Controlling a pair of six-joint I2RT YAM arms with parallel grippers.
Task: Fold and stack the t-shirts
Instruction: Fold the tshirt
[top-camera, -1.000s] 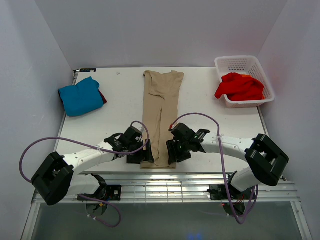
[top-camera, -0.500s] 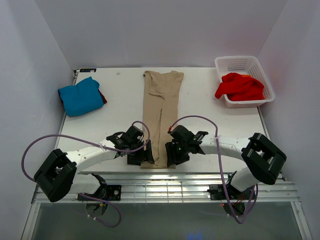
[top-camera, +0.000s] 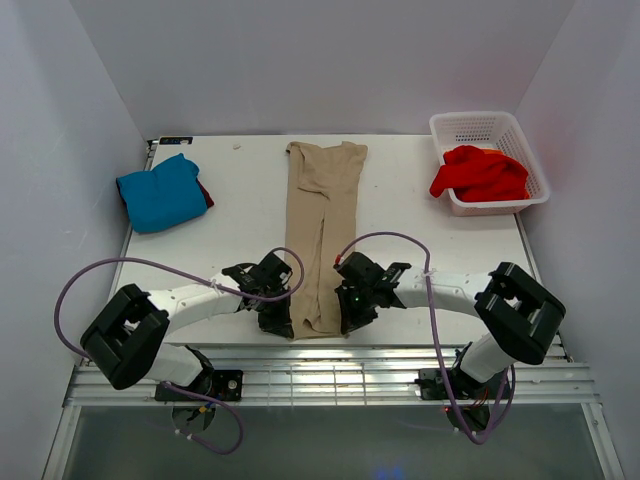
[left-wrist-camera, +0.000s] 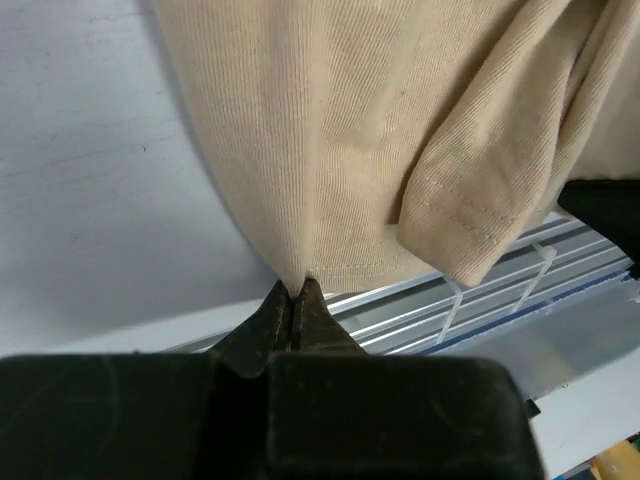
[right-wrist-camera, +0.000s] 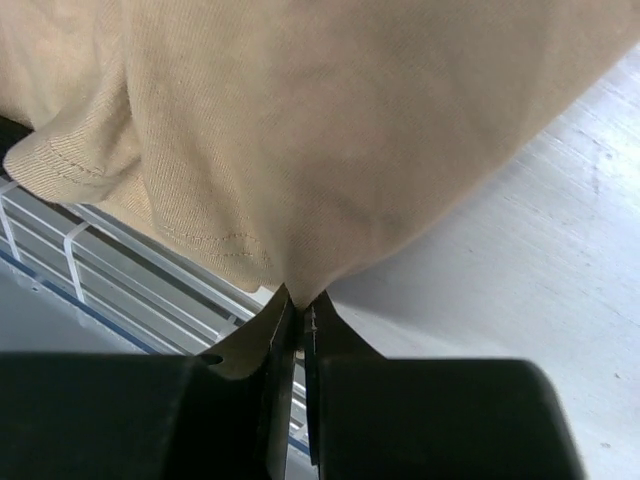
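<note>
Flanking the tan shirt (top-camera: 322, 230) — teal shirt (top-camera: 160, 193) left, basket (top-camera: 492, 128) right

the tan-beige t-shirt (top-camera: 322, 225) lies folded into a long narrow strip running from the upper centre to the lower centre of the top view, with a lengthwise crease down it. its two near corners are pinched, and the lower end narrows between them. the teal-blue t-shirt (top-camera: 160, 193) sits folded in a compact block at the upper left, a sliver of the dark red t-shirt (top-camera: 206, 193) showing under its right edge. the bright red t-shirt (top-camera: 480, 173) is a crumpled heap at the upper right.
</note>
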